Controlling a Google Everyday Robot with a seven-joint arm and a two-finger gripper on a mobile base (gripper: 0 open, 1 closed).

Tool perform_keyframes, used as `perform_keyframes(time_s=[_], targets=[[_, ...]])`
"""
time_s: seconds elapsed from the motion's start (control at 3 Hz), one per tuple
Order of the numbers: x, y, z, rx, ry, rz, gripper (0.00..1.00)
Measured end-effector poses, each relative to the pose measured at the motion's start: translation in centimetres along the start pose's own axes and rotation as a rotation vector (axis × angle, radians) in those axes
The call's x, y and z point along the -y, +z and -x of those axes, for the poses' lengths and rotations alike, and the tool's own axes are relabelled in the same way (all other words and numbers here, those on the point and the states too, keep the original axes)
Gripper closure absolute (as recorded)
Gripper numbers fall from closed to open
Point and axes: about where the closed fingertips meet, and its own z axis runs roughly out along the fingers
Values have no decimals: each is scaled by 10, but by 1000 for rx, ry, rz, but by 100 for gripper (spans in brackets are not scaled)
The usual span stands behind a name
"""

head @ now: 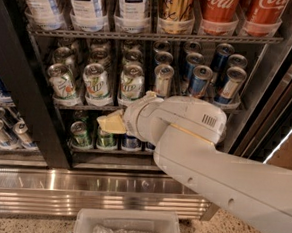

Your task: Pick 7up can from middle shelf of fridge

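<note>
The fridge (25, 87) stands open to the camera, its black frame running down the left side and a ribbed steel base panel (95, 190) across the bottom. The middle shelf (69, 103) is a dark wire rack with clear plastic trays along its front edge. In its near row, on the left half, stand three pale green-and-white cans, all upright. The 7up can (132, 83) closest to the robot is the right one of these three, with two more like it (96, 82) (62, 84) to its left and further cans lined up behind them. To the right of the 7up can stands a slim gold can (163, 79), then the blue-and-silver cans (200, 81) fill the right lanes.

The white arm (208, 163) reaches in from the lower right, its bulky wrist covering the middle of the shelf front. The gripper (111, 123) points left, a pale yellowish tip just below the front edge of the middle shelf and slightly lower left of the 7up can. It lies in front of the lower rack, above the small green cans (79, 133) there. It is not around any can, and it is open.

On the rack above stand tall tea bottles (86, 1) at left, a gold can (176, 5) in the middle, and red cola cans (221, 6) at right. A clear plastic bin (128, 226) sits on the floor, near the camera, in front of the base panel.
</note>
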Motion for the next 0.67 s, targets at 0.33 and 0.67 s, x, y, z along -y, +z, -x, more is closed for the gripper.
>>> perform_keyframes(time_s=[0.33, 0.67], targets=[[-13, 3, 3, 12, -5, 17, 16], [-12, 4, 9, 23, -18, -5, 18]])
